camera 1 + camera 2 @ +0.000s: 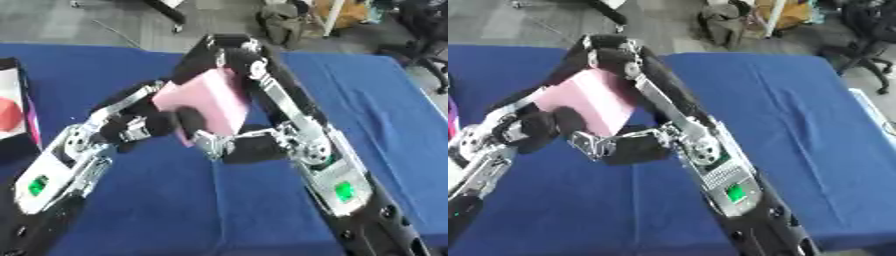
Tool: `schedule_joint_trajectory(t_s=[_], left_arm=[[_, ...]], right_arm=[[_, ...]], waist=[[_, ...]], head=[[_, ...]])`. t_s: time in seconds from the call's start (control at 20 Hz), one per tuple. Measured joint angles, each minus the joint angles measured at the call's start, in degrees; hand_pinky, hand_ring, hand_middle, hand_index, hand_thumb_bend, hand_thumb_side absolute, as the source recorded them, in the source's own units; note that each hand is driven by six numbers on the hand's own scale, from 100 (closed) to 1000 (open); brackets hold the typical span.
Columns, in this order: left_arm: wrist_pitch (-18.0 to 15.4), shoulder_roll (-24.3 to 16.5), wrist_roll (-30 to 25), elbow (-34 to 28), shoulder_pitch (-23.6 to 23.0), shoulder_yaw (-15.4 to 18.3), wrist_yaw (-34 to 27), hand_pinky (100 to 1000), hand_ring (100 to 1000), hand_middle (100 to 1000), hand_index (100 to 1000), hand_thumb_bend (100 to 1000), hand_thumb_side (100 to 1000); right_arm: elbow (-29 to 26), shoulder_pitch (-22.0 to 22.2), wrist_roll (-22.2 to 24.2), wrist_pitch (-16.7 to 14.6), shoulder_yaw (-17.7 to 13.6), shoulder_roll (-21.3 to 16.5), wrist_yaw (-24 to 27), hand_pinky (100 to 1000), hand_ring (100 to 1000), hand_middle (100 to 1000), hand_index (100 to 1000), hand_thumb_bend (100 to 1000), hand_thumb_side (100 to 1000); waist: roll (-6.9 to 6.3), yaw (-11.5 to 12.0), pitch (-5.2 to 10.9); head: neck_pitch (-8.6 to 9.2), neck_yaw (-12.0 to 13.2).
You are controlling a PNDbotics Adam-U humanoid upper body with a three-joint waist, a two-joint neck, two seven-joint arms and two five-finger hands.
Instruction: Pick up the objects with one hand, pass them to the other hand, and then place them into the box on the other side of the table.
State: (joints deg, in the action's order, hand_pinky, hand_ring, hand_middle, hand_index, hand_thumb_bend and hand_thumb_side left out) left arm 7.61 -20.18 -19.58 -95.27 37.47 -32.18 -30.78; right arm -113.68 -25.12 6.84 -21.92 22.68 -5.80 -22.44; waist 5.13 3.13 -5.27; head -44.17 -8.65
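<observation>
A pink rectangular block (210, 97) is held tilted above the blue table (367, 100), between both hands. My left hand (140, 125) comes in from the left; its fingers lie along the block's left edge and its thumb presses the front face. From the right, my right hand (302, 142) reaches its long fingers up the block's right side and over its top, while its thumb curls under the lower edge. Most of the block's lower part is hidden behind the two thumbs.
A dark-walled box (31, 107) stands at the table's left edge, with something red (7, 115) inside. Beyond the table's far edge are a grey floor, chair legs and bags. Bare blue cloth lies to the right and in front.
</observation>
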Motion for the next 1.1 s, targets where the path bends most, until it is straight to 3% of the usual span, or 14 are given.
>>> schedule_joint_trajectory(t_s=[0.7, 1.1], left_arm=[[0.1, 0.0, 0.0, -0.3, 0.0, 0.0, -0.1, 706, 717, 569, 672, 677, 547], [0.3, 0.0, 0.2, -0.3, 0.0, 0.0, -0.2, 711, 747, 660, 736, 742, 559]], right_arm=[[0.0, -0.1, 0.2, -0.3, 0.0, 0.0, 0.0, 261, 348, 227, 322, 100, 100], [0.0, -0.2, 0.2, -0.3, 0.0, 0.0, 0.0, 257, 346, 223, 318, 100, 100]], waist=[[0.00, 0.0, 0.00], [0.00, 0.0, 0.00]], head=[[0.02, 0.0], [0.02, 0.0]])
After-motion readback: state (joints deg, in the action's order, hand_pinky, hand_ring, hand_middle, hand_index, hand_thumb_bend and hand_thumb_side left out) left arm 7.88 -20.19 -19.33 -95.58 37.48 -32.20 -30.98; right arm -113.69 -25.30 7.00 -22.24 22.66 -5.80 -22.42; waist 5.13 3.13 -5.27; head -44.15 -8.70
